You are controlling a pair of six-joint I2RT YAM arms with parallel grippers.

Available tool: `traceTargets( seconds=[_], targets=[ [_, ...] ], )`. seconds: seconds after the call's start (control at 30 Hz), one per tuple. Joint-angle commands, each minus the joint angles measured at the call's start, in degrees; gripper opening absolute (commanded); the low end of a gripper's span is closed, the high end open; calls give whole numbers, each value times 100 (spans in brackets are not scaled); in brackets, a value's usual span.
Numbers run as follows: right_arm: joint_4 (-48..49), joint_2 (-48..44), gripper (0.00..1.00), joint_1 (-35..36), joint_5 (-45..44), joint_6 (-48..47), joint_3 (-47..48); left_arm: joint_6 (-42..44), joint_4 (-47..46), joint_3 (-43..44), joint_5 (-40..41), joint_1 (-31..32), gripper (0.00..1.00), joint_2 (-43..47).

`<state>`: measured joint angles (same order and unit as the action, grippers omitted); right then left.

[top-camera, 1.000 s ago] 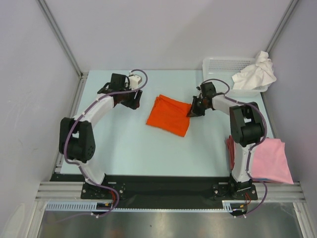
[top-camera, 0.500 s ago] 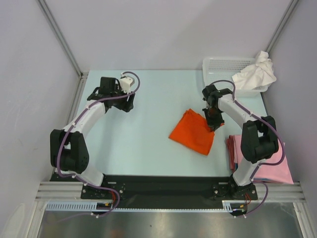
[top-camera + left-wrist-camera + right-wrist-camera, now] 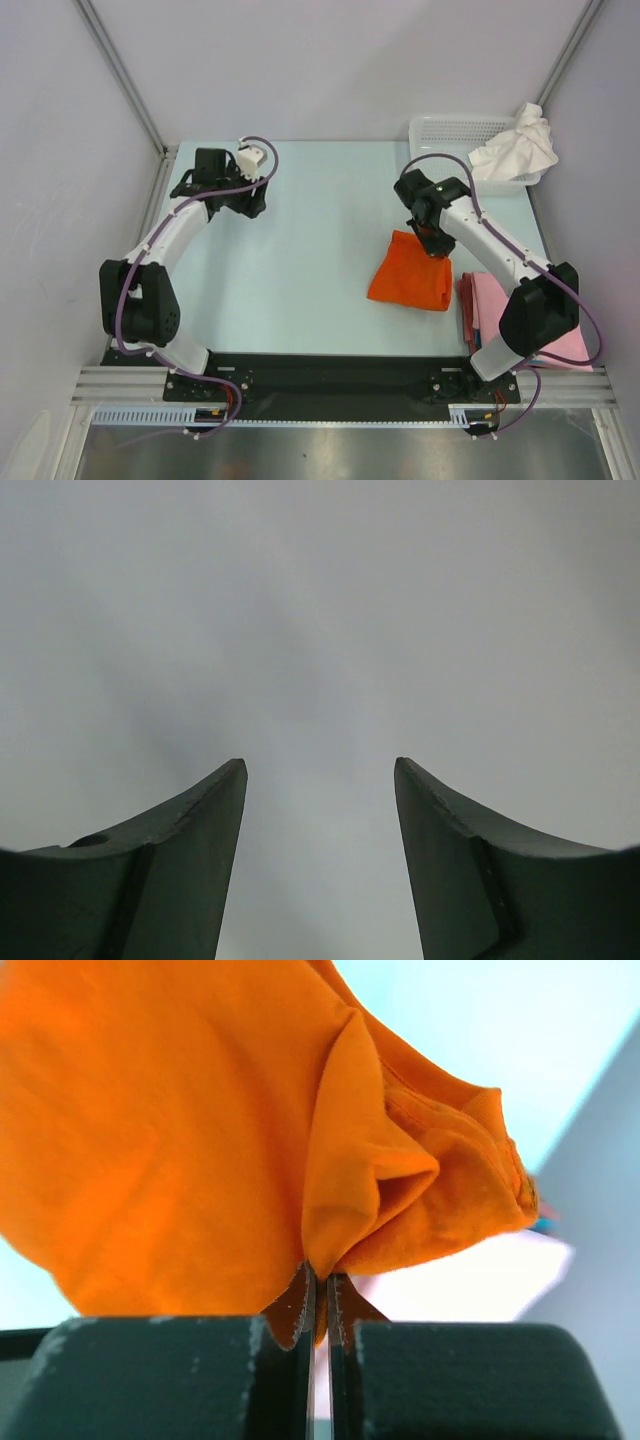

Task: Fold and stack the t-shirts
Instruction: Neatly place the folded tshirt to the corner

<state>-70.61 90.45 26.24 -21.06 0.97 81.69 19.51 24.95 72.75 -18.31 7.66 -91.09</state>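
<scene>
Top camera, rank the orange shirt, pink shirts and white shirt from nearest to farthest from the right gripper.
1. Orange shirt, pinched in the right gripper.
2. Pink shirts, near right edge.
3. White shirt, far right corner.

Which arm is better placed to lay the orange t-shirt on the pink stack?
Right. The right arm's fingers are shut on the bright orange cloth t-shirt beside the folded pale pink cloth shirts; the left arm's fingers stand open, empty, across the table.
</scene>
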Motion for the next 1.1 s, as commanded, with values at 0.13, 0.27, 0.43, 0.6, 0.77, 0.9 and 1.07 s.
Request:
traceTargets(
  seconds=[0.13,0.27,0.43,0.6,0.77,0.9,1.07],
  targets=[
    [-884,-335,0,346,-804,-836,-400,115,-122,442,-305,-282,66,-128],
    [-1227,-660,0,417,-891,-879,-417,150,-87,547,-340,-335,66,-190],
    [-1605,-1318,0,698,-866,-1045,-575,150,-131,573,-367,-379,67,-199],
    [-1658,-1996,0,742,-944,-1459,-812,132,-131,652,-340,-379,66,-243],
    [-1658,-2488,0,707,-1356,-2248,-865,97,-122,732,-332,-388,66,-278],
    [-1658,-2655,0,277,-1366,-2776,-638,53,-148,714,-332,-388,66,-295],
    [-1658,-2814,0,-321,-1383,-3199,-523,53,-131,714,-270,-388,67,-339]
  ],
)
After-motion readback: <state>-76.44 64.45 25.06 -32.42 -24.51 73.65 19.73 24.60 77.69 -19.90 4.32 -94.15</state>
